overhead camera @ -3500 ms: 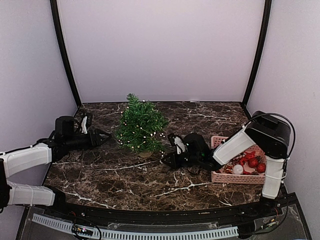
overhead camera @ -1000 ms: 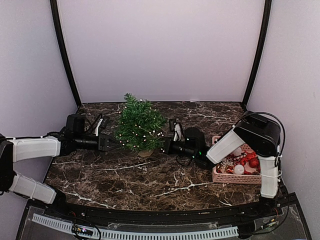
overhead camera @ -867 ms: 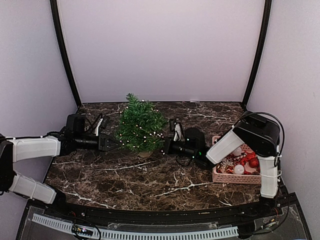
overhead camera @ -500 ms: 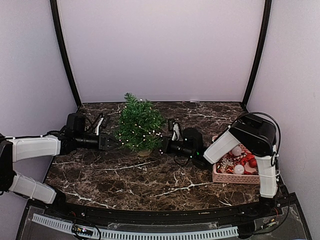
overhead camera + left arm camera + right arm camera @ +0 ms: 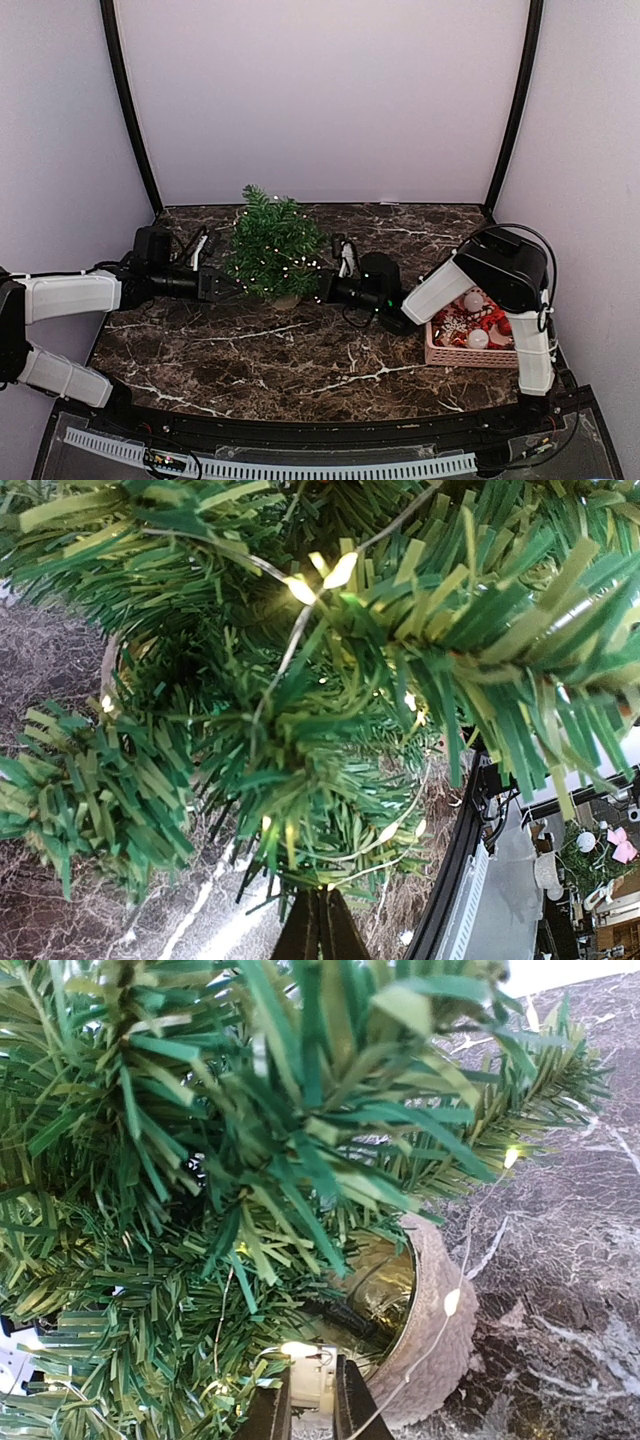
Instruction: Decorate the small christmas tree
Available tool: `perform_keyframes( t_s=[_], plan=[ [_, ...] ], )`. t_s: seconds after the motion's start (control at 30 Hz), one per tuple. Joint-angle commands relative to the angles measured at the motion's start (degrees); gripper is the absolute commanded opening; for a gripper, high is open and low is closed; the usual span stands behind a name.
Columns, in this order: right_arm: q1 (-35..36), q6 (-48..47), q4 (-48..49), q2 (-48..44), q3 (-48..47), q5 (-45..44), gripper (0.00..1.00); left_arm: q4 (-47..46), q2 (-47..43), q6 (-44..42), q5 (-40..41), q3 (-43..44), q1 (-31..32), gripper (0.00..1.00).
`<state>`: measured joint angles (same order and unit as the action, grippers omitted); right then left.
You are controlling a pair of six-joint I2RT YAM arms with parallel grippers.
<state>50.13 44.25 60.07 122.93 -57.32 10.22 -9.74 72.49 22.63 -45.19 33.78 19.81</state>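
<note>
The small christmas tree (image 5: 272, 250) stands mid-table, leaning slightly left, wound with a lit light string (image 5: 322, 575). Its tan pot (image 5: 440, 1350) shows under the branches in the right wrist view. My left gripper (image 5: 228, 284) reaches into the tree's left side. Its jaws (image 5: 320, 925) are shut, and the thin light wire runs right into their tip among the needles. My right gripper (image 5: 318, 288) is pushed into the lower right branches. It (image 5: 310, 1385) is shut on the string's small white battery box (image 5: 322, 1375), just beside the pot.
A pink basket (image 5: 470, 357) with red and white ornaments (image 5: 478, 338) sits at the right edge, partly behind my right arm. Black frame posts stand at the back corners. Dark marble table (image 5: 300, 350) stretches in front of the tree.
My right gripper has pushed further left into the lower branches, and the tree has tipped a little left. My left jaws have closed at the tree's left side.
</note>
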Motion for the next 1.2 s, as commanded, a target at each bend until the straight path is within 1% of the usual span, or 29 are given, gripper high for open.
perform_keyframes(
  t_s=[0.0, 0.23, 0.67, 0.87, 1.17],
  plan=[
    [-0.47, -0.21, 0.58, 2.04, -2.90, -0.20, 0.12, 0.68, -0.12, -1.10, -0.18, 1.39, 0.40, 0.00],
    [-0.47, -0.33, -0.85, 3.62, -5.02, 0.07, 0.13, 0.69, -0.04, -1.19, -0.26, 1.40, 0.49, 0.00],
    [-0.47, 0.28, -1.76, 5.36, -8.97, 3.17, 0.16, -0.31, 0.58, -0.72, -1.61, 1.20, 0.58, 0.00],
    [-0.38, 2.06, 0.24, 6.63, -10.82, 7.36, 0.13, -0.75, 0.81, -0.44, -2.22, 1.27, 0.58, 0.00],
    [-0.20, 1.98, -2.08, 8.73, -13.01, 6.82, 0.13, -1.63, 1.32, -0.05, -3.35, 1.29, 0.58, 0.00]
  ],
)
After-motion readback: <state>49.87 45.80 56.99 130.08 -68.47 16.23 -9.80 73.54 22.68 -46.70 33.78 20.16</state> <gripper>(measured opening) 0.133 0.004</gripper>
